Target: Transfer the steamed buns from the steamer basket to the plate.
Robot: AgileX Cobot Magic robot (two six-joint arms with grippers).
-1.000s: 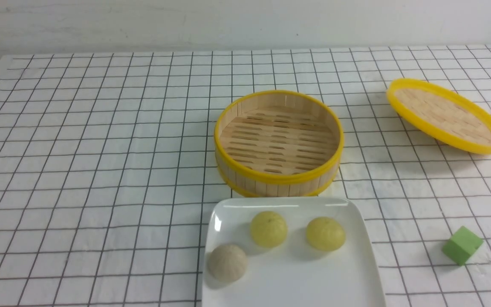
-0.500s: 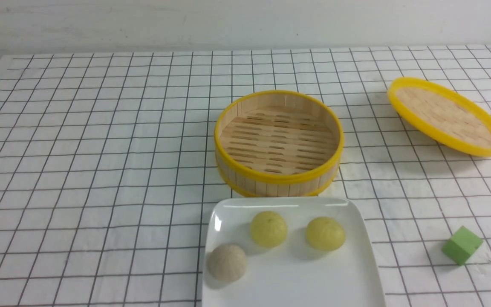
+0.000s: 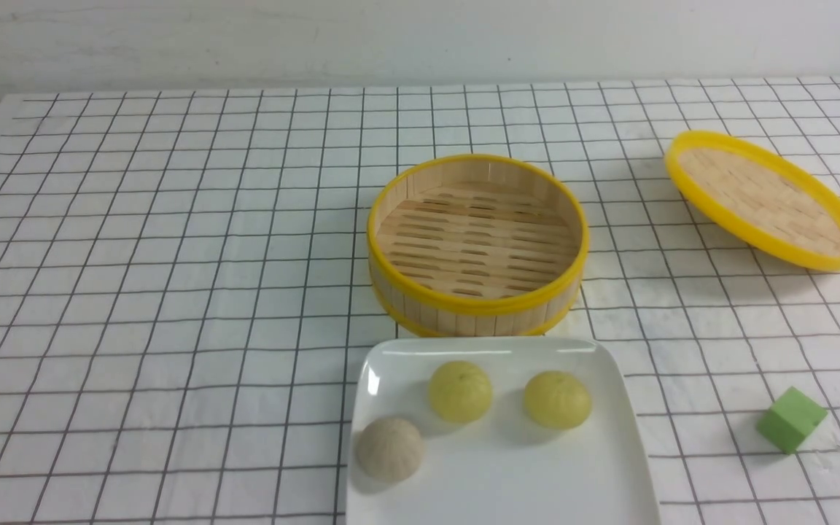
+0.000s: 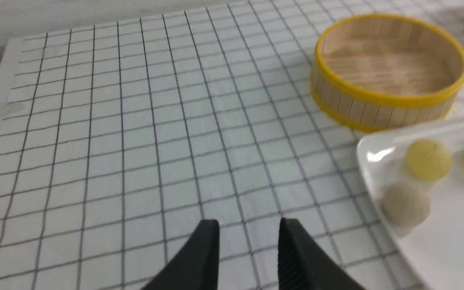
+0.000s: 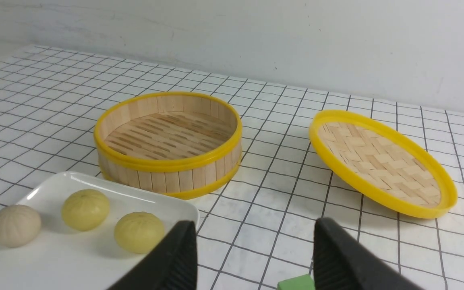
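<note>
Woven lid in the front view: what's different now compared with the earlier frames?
The woven lid has rocked slightly: its near right edge sits a little lower in the view, its far left edge a touch higher. The basket, buns, plate and green cube stayed put.

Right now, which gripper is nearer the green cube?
Right: the right gripper hovers near the green cube; the left gripper is farther left, across the plate.

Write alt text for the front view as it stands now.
Three round buns, two yellow and one greyish-beige, sit on a white plate; just beyond it stands the empty steamer basket. To the right are a tilted, yellow-rimmed woven lid and, nearer, a green cube.
</note>
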